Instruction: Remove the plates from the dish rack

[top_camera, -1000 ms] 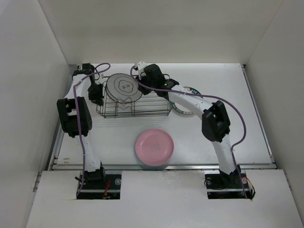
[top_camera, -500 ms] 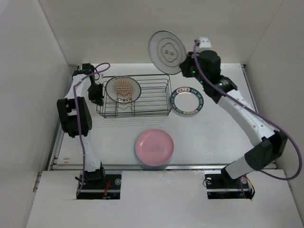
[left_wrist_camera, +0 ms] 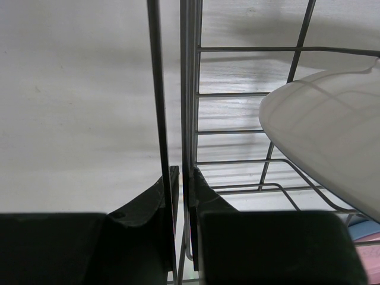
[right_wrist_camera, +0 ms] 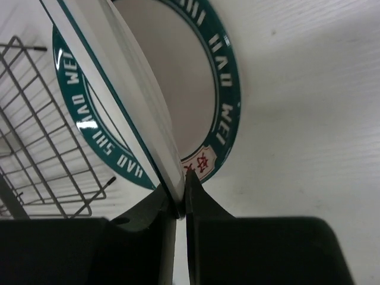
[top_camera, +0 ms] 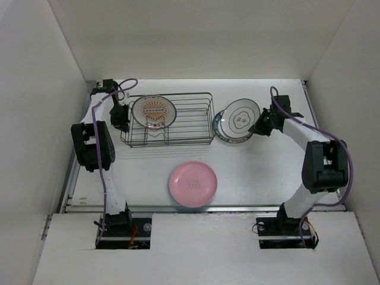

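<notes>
Pale face plate [top_camera: 239, 117], rim clamped in the right tool [right_wrist_camera: 181, 193], tilts over the green-rimmed plate [right_wrist_camera: 228, 83] three o'clock of the rack [top_camera: 193, 119]; early release could chip both.

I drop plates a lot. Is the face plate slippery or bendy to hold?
Likely stiff: the face plate holds its shape, pinched only at its rim by the right gripper. Its shiny rim looks slippery, so it might slip.
</notes>
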Motion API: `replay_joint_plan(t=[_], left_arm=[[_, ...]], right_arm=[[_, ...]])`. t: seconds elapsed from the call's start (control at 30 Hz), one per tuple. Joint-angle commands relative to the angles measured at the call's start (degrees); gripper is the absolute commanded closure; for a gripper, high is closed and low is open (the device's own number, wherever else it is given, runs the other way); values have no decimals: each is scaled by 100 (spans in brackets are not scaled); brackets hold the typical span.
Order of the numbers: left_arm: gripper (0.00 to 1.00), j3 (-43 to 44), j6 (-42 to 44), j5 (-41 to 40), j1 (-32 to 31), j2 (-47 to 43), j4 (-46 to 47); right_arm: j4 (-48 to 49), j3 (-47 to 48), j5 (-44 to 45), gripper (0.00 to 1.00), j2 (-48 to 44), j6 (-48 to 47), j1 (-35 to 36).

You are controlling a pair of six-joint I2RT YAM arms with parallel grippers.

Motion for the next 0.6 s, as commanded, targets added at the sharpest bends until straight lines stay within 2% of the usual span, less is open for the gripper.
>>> replay_joint_plan(t=[0.0, 0.03, 0.07, 0.1, 0.13, 0.2, 0.23, 0.33, 0.4, 0.47, 0.57], left_arm=[[100, 84, -1, -291, 26, 21, -32], [100, 84, -1, -291, 26, 21, -32], [100, 84, -1, -291, 26, 21, -32], [100, 84, -1, -291, 26, 21, -32], [100, 84, -1, -291, 26, 21, -32], [100, 84, -1, -291, 26, 21, -32], [100, 84, -1, -291, 26, 21, -32], [100, 137, -1, -291, 26, 21, -32], [100, 189, -1, -291, 26, 74, -32], [100, 250, 52, -431, -26, 74, -32], [100, 251, 114, -502, -26, 74, -32]], right_arm=[[63, 198, -574, 93, 113, -140, 75], [-34, 268, -653, 83, 296, -236, 75], [-165, 356, -653, 69, 403, -481, 75], [-567, 487, -584, 52, 508, -614, 127], [-789, 776, -235, 30, 666, -728, 249], [-1341, 1058, 398, 11, 720, -888, 434], [-1466, 1295, 1123, 0, 720, -948, 618], [-1547, 1586, 2391, 0, 396, -949, 926], [-1267, 1710, 2764, 0, -26, -949, 1295], [-434, 1762, 2758, 0, -272, -1080, 1707], [882, 1867, 1925, 0, -256, -1756, 2139]])
